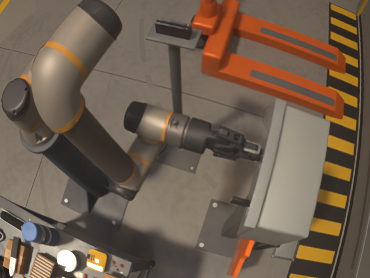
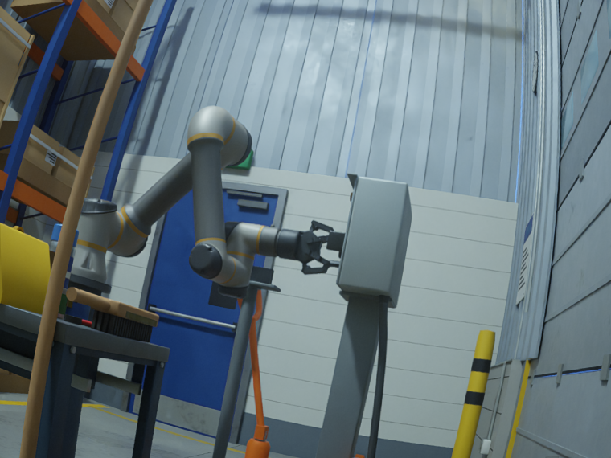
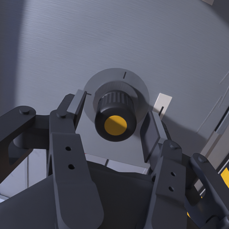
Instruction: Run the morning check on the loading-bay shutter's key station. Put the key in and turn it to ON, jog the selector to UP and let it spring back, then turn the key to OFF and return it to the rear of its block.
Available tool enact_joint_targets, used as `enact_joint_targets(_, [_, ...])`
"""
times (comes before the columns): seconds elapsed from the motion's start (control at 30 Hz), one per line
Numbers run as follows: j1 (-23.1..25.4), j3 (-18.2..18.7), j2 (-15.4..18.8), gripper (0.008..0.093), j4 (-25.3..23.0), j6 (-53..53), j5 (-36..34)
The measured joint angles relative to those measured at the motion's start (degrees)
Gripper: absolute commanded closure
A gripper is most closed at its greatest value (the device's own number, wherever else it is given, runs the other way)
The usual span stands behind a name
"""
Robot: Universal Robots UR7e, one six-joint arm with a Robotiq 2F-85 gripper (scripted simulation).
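Observation:
The selector knob [image 3: 115, 116], black and ribbed with a yellow cap, stands out from the face of the grey key station box [image 1: 286, 172] [image 2: 376, 239]. My gripper [image 3: 116, 126] [image 1: 254, 150] [image 2: 331, 252] sits around the knob, open and holding nothing. Short tick marks ring the knob's round base plate. The key sticks out of its lock on the box face. The key block [image 1: 173, 29] sits on a small stand behind my arm.
The station box stands on a grey post [image 2: 353, 374]. An orange pallet jack [image 1: 270, 52] lies beyond the stand. A yellow-black hazard strip [image 1: 340, 145] runs behind the box. A workbench with small items [image 1: 55, 255] is at the near left. A striped bollard [image 2: 475, 389] stands right.

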Motion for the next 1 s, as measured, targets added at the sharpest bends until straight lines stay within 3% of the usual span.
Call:
enact_joint_targets(0.3, [-0.2, 1.2, -0.3, 0.0434, -0.8, 0.0, 0.2])
enact_joint_targets(0.77, [-1.3, 8.1, -2.2, 0.0434, -5.9, 0.0, 1.3])
enact_joint_targets(1.0, [-1.6, 9.8, -2.6, 0.0434, -7.2, 0.0, 1.6])
